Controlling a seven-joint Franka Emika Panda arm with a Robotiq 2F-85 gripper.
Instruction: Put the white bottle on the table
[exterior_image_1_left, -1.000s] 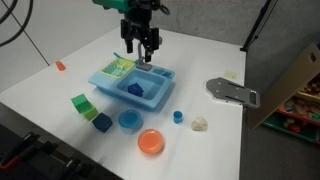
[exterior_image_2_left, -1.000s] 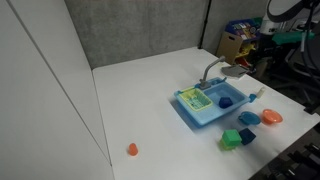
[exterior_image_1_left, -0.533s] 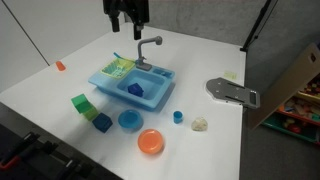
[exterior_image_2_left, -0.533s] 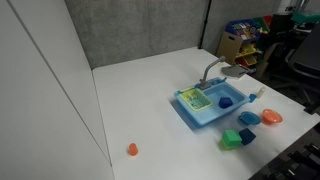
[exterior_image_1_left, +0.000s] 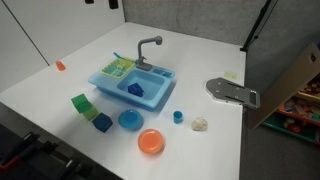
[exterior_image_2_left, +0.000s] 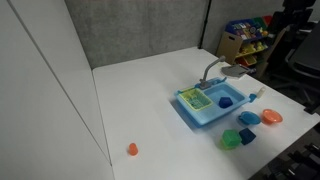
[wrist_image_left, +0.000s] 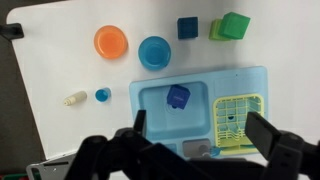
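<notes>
The white bottle (exterior_image_1_left: 200, 124) lies on its side on the white table (exterior_image_1_left: 200, 55) near the front right, next to the small blue cup (exterior_image_1_left: 178, 116). In the wrist view the bottle (wrist_image_left: 75, 98) lies at the left, beside the cup (wrist_image_left: 102, 95). My gripper (wrist_image_left: 200, 128) is open and empty, high above the light-blue toy sink (wrist_image_left: 160, 120). It holds nothing. The gripper's fingertips still show at the top edge of the first exterior view.
The sink (exterior_image_1_left: 135, 82) holds a dark blue piece (exterior_image_1_left: 136, 89) and a green rack. An orange bowl (exterior_image_1_left: 150, 142), blue bowl (exterior_image_1_left: 129, 120), green block (exterior_image_1_left: 81, 103) and blue block (exterior_image_1_left: 102, 122) stand in front. A grey metal plate (exterior_image_1_left: 232, 91) lies right.
My gripper has risen from just above the sink's faucet, up to the top edge of the first exterior view. Nothing on the table has moved.
</notes>
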